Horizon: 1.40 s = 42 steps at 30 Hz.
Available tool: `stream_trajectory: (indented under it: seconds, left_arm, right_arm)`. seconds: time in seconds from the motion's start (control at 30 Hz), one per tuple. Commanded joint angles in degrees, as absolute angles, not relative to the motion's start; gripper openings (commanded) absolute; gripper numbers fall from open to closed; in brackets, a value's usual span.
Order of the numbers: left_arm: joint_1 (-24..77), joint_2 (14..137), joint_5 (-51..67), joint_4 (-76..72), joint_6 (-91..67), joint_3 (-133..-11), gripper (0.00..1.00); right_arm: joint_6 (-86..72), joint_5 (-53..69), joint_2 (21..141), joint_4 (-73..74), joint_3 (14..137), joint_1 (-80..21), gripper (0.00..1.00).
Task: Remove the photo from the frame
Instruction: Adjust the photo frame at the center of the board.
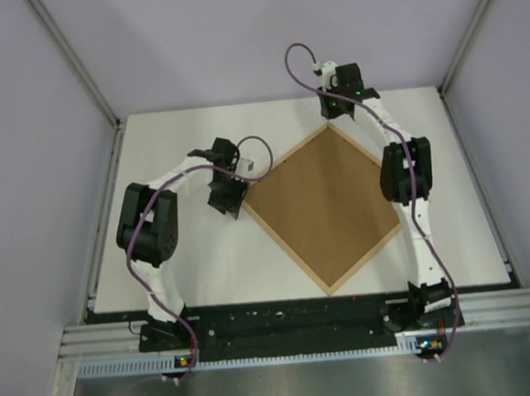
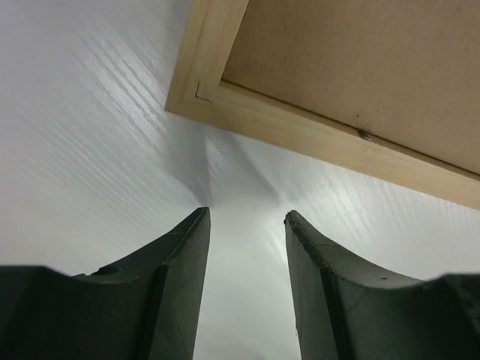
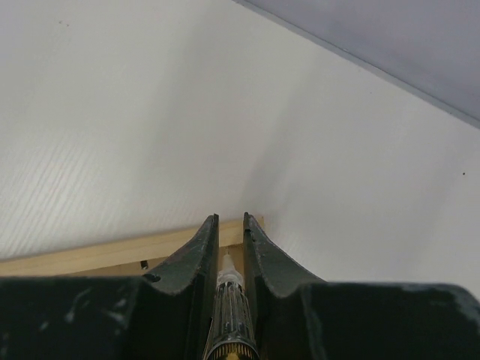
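Light-wood rectangular picture frame (image 1: 288,247) lies face down and cornerwise on the middle of the white tabletop (image 1: 189,277), with its plain brown backing board (image 1: 325,207) upward, so the photo is hidden beneath. From above, the left gripper (image 1: 229,199) stands just beside the corner nearest the tabletop's left edge, and the right gripper (image 1: 334,112) is at the far corner. Left wrist: jaws open, empty, clear of the wood; a small dark clip (image 2: 365,135) seemingly pins the board, so prying could drag everything. Right wrist: jaws nearly together, holding a slim pen-like tool. Pressing there might skid the frame, and contact is unclear.
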<state>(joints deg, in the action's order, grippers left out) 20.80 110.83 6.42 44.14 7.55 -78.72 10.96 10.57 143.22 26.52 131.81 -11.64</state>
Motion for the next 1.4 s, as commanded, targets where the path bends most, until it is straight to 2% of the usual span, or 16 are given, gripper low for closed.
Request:
stream_trajectory:
  seconds: [0.0, 0.17, 0.4, 0.67, 0.9, 1.17, 1.23, 1.37]
  left_arm:
    - [19.6, 106.6, 6.7, 47.8, 5.4, -80.4, 0.52]
    - [19.4, 107.3, 6.9, 48.7, 5.0, -88.2, 0.57]
    - [20.1, 115.8, 11.2, 47.2, 10.5, -105.8, 0.72]
    - [23.4, 132.2, 14.1, 45.0, 14.6, -120.4, 0.74]
    - [27.5, 137.8, 9.4, 42.7, 16.7, -123.3, 0.75]
    - [27.8, 139.1, 6.6, 42.3, 15.6, -121.2, 0.68]
    - [27.9, 139.4, 6.5, 42.4, 15.2, -120.3, 0.64]
    - [27.6, 139.5, 3.7, 42.8, 12.4, -118.9, 0.46]
  right_arm:
    - [12.9, 11.7, 132.1, 27.4, 131.9, -11.6, 0.0]
    - [14.5, 15.5, 117.7, 27.9, 120.9, -11.3, 0.0]
    - [12.7, 22.5, 101.0, 28.6, 100.8, -5.0, 0.0]
    - [15.9, 26.2, 87.6, 29.4, 78.3, 5.4, 0.0]
    - [16.0, 28.6, 82.1, 29.2, 70.1, 9.5, 0.0]
    - [13.1, 32.7, 79.7, 28.2, 68.6, 9.5, 0.0]
    - [12.9, 33.0, 79.8, 28.1, 68.6, 9.5, 0.0]
    - [12.7, 34.0, 79.4, 28.2, 68.4, 9.5, 0.0]
